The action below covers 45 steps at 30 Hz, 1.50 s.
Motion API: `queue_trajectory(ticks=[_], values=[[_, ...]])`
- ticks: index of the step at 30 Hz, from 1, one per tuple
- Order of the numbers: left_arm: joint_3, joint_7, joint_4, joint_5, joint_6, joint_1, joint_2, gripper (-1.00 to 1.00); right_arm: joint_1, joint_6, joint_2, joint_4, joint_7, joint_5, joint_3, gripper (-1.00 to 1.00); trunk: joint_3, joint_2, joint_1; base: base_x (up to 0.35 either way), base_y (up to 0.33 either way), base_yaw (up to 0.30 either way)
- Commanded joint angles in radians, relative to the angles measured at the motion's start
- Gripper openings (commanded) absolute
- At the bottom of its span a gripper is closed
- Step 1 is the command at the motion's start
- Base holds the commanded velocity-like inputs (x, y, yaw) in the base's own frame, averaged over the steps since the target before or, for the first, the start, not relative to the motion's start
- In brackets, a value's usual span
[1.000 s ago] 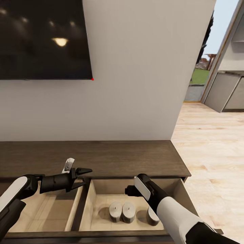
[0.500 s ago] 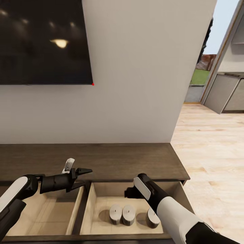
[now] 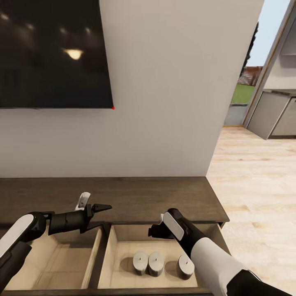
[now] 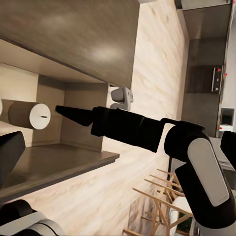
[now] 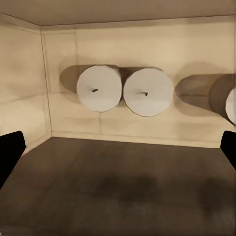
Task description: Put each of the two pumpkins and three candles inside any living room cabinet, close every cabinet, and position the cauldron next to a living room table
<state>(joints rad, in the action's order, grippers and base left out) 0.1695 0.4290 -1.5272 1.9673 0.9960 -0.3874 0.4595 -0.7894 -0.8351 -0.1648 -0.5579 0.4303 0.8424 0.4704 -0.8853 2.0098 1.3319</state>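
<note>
Three candles (image 3: 157, 263) sit in my open cabinet (image 3: 123, 197) drawer (television (image 3: 53, 53) above), beneath both spread, empty grippers (image 3: 98, 213).

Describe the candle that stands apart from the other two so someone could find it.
Below the dark screen runs a long brown cabinet with two drawers pulled open. In the right-hand drawer stand three stubby grey candles; yours is alone beside the robot's right forearm, while the other pair touch.

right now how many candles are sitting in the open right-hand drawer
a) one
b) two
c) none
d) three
d) Three candles stand on the pale floor of the open right-hand drawer of the cabinet: two touching side by side, the third a little apart beside the right arm.
</note>
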Motion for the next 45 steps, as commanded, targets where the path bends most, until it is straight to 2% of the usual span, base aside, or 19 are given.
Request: queue_trajectory(ticks=[1,15,45], values=[[0.001,0.010,-0.001,0.010,0.000,-0.001,0.001,1.00,-0.001,-0.001,0.001,-0.001,0.009,0.010,0.005,1.00,0.002,-0.007,-0.004,0.000,0.000,0.000],[0.001,0.010,-0.001,0.010,0.000,-0.001,0.002,1.00,-0.001,-0.037,-0.005,-0.002,-0.014,0.014,0.001,1.00,0.046,-0.105,-0.058,0.000,0.000,0.000],[-0.001,0.010,0.003,0.009,0.000,-0.001,0.001,1.00,-0.001,-0.036,-0.004,-0.002,-0.022,0.012,0.001,1.00,0.140,-0.315,-0.173,0.000,0.000,0.000]])
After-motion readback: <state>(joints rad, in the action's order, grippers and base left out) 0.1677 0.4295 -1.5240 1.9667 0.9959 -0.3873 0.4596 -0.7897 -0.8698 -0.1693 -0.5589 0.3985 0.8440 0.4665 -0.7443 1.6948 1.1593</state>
